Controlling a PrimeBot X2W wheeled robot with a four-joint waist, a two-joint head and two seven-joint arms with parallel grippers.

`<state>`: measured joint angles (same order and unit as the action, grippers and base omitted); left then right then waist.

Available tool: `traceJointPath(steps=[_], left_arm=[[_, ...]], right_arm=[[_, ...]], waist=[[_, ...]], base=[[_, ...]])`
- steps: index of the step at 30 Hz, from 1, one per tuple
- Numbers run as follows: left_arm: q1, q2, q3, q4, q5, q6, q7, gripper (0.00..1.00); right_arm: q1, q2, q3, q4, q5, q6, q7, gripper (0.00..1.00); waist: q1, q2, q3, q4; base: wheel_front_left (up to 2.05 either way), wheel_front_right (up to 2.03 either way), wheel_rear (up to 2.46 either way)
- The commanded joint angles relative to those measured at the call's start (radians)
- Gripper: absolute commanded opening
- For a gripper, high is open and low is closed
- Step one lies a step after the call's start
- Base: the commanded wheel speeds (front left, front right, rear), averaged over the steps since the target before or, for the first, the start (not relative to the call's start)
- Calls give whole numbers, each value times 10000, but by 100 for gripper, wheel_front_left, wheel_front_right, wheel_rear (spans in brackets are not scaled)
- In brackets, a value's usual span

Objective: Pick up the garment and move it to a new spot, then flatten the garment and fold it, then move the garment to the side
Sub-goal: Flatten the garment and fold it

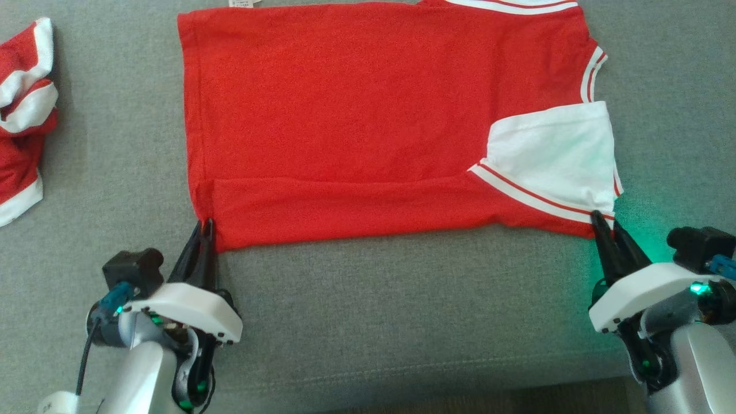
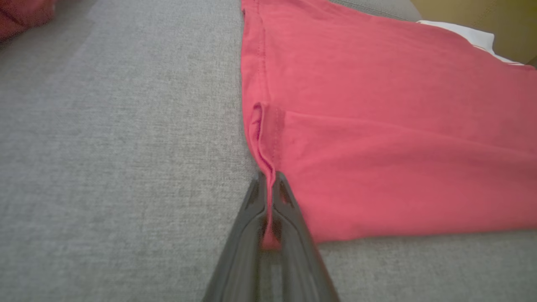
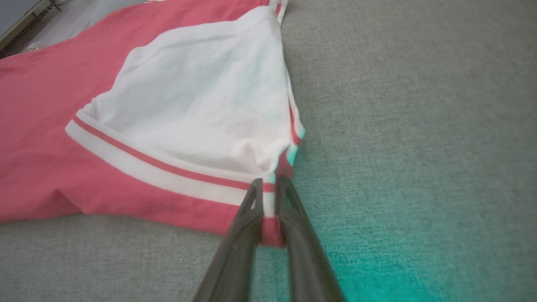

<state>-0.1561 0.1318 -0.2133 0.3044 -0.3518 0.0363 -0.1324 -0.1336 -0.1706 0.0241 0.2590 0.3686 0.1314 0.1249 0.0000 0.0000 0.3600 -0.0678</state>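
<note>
The garment [image 1: 345, 115] is a red shirt with a white sleeve [image 1: 552, 152] and red-and-white trim, spread flat on the grey cushion with its near edge folded over. My left gripper [image 1: 205, 225] is shut on the garment's near left corner; the left wrist view shows red cloth [image 2: 377, 147] pinched between the dark fingers [image 2: 289, 218] of that gripper [image 2: 269, 179]. My right gripper [image 1: 604, 221] is shut on the near right corner by the sleeve trim; in the right wrist view the striped hem [image 3: 168, 172] runs into that gripper [image 3: 268, 184].
A second red-and-white garment [image 1: 23, 115] lies bunched at the far left of the grey cushion [image 1: 402, 316]. A broad strip of bare cushion lies between the shirt and the front edge. Green light from the right wrist tints the fabric [image 3: 377, 251].
</note>
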Motion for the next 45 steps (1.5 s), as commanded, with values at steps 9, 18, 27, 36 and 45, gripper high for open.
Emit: traceJointPath(steps=[9,18,27,36,45], left_arm=[[417,610,300,-995,71,188,325,0],[1621,941,471,-2171,-95,604,1162,0],[2357,904,375,-2583,-249,861,1720,32],[2195,547,555,-3000,-126,1339,837,100],[1157,669,733,-3816,476,1538,-499,100]], right_arm=[[548,-180,-32,-1047,331,-7,141,0],[1888,-43,-532,-2053,383,-7,811,0],[2798,217,-727,-2858,331,-7,1331,75],[2154,1,-630,-3761,-338,-7,-198,100],[1225,-78,-447,-4533,-710,-7,-953,100]], waist=[[0,0,-426,47],[0,0,-983,47],[0,0,-1324,-51],[0,0,-1411,-159],[0,0,-1583,-168]], base=[[0,0,0],[0,0,0],[0,0,0],[0,0,0],[0,0,0]])
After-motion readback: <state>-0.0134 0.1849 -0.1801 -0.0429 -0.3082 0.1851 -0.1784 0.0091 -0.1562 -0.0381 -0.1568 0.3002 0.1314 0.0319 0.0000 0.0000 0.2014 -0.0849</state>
